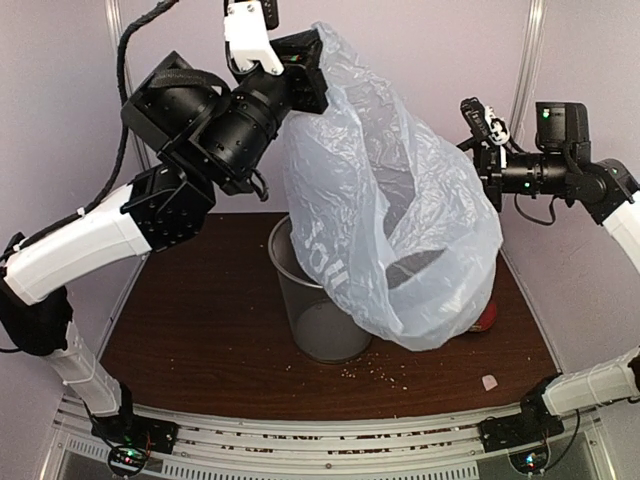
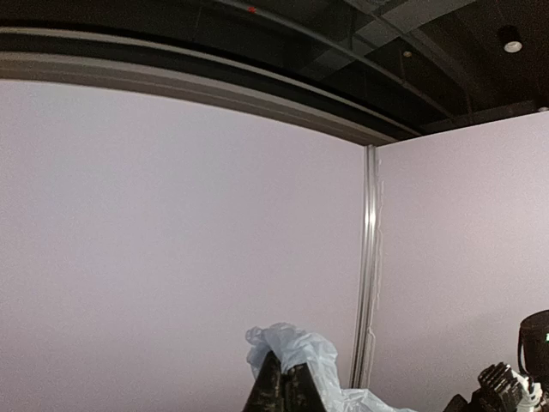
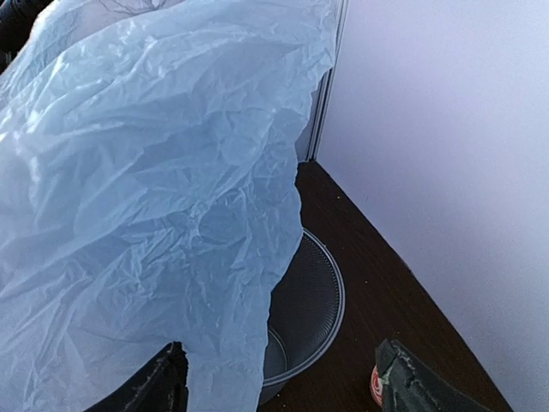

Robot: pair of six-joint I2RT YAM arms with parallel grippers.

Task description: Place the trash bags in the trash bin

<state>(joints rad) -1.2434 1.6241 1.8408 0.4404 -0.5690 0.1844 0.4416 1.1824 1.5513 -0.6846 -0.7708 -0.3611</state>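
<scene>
The trash bin (image 1: 318, 305), a round grey wire-mesh basket, stands upright near the middle of the tabletop (image 1: 200, 330). The trash bag (image 1: 400, 200), thin, wrinkled and pale blue-grey, hangs over it from high above. The bag's left fold hangs in the air in front of the right side of the bin's rim, and its bulging lower end hangs just right of the bin, well above the tabletop. In the right wrist view the bag covers the left part of the bin's mouth; mesh wall shows in the uncovered part.

The left gripper (image 2: 286, 379) is raised well above the bin, its fingers pressed together on a bunched top edge of the bag. The right gripper (image 3: 279, 369) hovers at the bag's right side with its fingers spread wide apart, gripping nothing.

A small red object (image 1: 487, 318) sits toward the right edge of the tabletop, half hidden behind the bag's lower end. A small pink scrap (image 1: 489, 382) lies near the front right corner, and crumbs (image 1: 380, 373) are scattered along the near edge.

The tabletop is dark brown wood. Pale lilac walls enclose it, joined at the corner by a metal post (image 2: 369, 257), under a dark ceiling.
</scene>
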